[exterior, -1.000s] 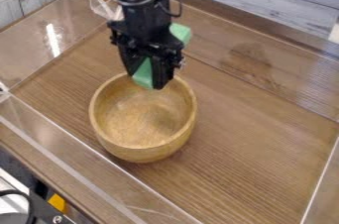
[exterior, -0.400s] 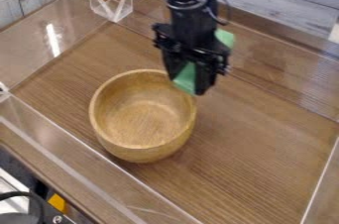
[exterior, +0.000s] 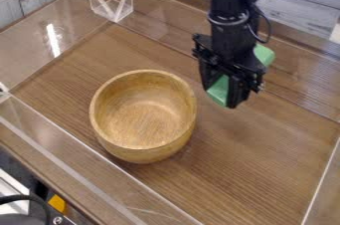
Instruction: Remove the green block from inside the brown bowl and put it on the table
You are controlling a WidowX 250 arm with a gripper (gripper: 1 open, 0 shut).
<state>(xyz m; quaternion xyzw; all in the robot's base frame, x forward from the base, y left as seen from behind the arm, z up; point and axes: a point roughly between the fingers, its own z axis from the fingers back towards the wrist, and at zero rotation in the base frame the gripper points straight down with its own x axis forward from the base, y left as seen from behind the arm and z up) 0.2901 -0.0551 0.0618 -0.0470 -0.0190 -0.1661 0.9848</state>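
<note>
The green block (exterior: 221, 91) hangs tilted between the black fingers of my gripper (exterior: 229, 90), which is shut on it. Its upper end (exterior: 265, 56) pokes out behind the fingers. Gripper and block are over the table (exterior: 265, 159), to the right of the brown bowl (exterior: 143, 114) and low above the wood. The bowl is round, light wood with a thick rim, and holds nothing. It stands at the centre left of the table.
Low clear plastic walls (exterior: 80, 159) edge the table on all sides. A small clear plastic stand (exterior: 111, 2) sits at the back left. Bare wood lies right of and in front of the gripper.
My gripper has carried the green block from above the bowl to the right, past its rim, and slightly lower over the table. The bowl has not moved.
</note>
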